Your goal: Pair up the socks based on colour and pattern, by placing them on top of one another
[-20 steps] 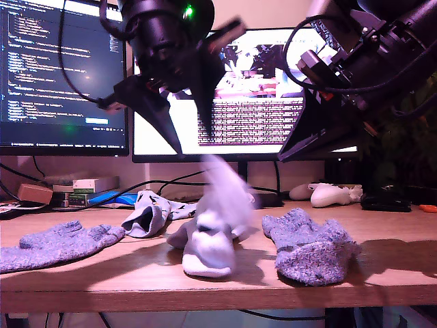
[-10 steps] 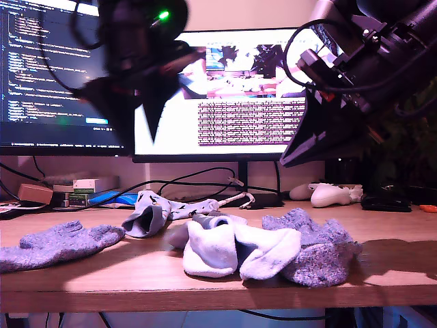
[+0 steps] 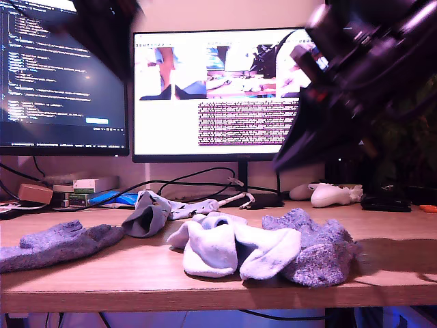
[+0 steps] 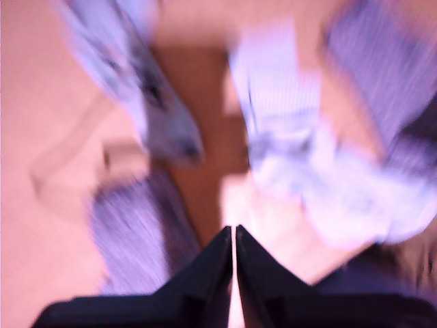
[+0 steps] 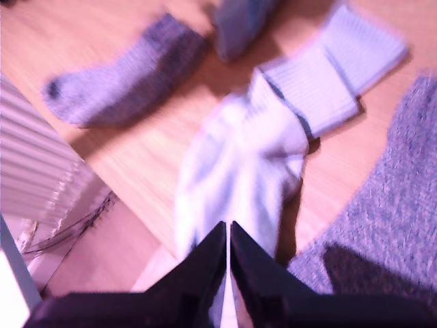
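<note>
**Socks on the desk, both grippers raised above them**

Exterior view shows the desk [image 3: 102, 283] with a white sock [image 3: 212, 247] bunched near its middle, a second white sock [image 3: 270, 251] lying against it and draped onto a grey sock [image 3: 317, 253] toward the exterior view's right. Another grey sock [image 3: 51, 242] lies well apart at the exterior view's left. A blue sock [image 3: 147, 213] with small dark figures sits behind the white ones. A white controller [image 3: 331, 195] rests farther back, before the monitor [image 3: 218, 96].

My first gripper [image 4: 234, 236] hangs above the desk with its fingers [image 4: 212, 266] pressed together, nothing between them. Below their tips lies bare wood, with a grey sock [image 4: 130, 236] to one side, the white socks [image 4: 293, 157] to the other, and the blue sock [image 4: 130, 82] beyond. That picture is blurred.

My second gripper [image 5: 227, 232] also has its fingers [image 5: 205, 263] closed and empty. Their tips sit over the toe end of a white sock [image 5: 235, 171], apart from it; the second white sock [image 5: 334, 75] lies past it, and the grey sock [image 5: 382, 212] just beside.
</note>
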Controlling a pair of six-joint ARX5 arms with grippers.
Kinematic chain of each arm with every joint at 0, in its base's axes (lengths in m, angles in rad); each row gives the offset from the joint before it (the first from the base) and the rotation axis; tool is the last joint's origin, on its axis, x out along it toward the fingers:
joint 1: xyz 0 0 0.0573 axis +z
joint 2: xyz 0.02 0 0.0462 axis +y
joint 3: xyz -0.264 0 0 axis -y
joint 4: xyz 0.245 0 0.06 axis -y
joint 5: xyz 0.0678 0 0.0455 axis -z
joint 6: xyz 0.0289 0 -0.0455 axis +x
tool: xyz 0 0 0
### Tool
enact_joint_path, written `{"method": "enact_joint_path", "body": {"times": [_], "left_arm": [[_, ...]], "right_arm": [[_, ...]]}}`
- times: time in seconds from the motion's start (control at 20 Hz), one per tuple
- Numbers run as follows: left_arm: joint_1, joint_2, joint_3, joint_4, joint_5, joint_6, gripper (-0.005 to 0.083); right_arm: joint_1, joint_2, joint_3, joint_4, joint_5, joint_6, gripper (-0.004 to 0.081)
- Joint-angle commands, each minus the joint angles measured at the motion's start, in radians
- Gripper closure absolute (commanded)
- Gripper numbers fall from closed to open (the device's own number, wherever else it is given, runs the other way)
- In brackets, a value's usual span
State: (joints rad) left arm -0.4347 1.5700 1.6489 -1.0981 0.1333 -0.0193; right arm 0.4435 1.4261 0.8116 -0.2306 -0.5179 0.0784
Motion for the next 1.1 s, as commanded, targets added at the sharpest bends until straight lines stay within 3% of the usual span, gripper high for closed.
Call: {"method": "enact_joint_path", "body": {"times": [0.0, 0.25, 0.4, 0.5, 0.75, 0.9, 1.05], "left_arm": [[0.029, -0.043, -0.153, 0.070, 0.029, 0.021, 0.0798], [0.111, -0.229, -0.540, 0.255, 0.111, 0.031, 0.0798], [0.166, -0.263, -0.672, 0.267, 0.114, 0.043, 0.0798], [0.197, -0.272, -0.724, 0.277, 0.114, 0.047, 0.0798], [0.270, -0.288, -0.784, 0.333, 0.112, 0.035, 0.0797], [0.278, -0.288, -0.784, 0.349, 0.113, 0.034, 0.0797], [0.277, -0.288, -0.784, 0.351, 0.113, 0.034, 0.0797]], "right_arm": [[-0.002, 0.033, 0.058, -0.048, -0.008, -0.014, 0.0781], [-0.015, 0.163, 0.281, -0.294, -0.004, -0.053, 0.0781], [-0.019, 0.281, 0.428, -0.446, 0.018, -0.079, 0.0780], [-0.019, 0.353, 0.504, -0.495, 0.042, -0.086, 0.0744], [-0.019, 0.488, 0.628, -0.507, 0.095, -0.108, 0.0557], [-0.012, 0.560, 0.705, -0.492, 0.155, -0.140, 0.0540], [-0.005, 0.626, 0.788, -0.495, 0.159, -0.145, 0.0534]]}}
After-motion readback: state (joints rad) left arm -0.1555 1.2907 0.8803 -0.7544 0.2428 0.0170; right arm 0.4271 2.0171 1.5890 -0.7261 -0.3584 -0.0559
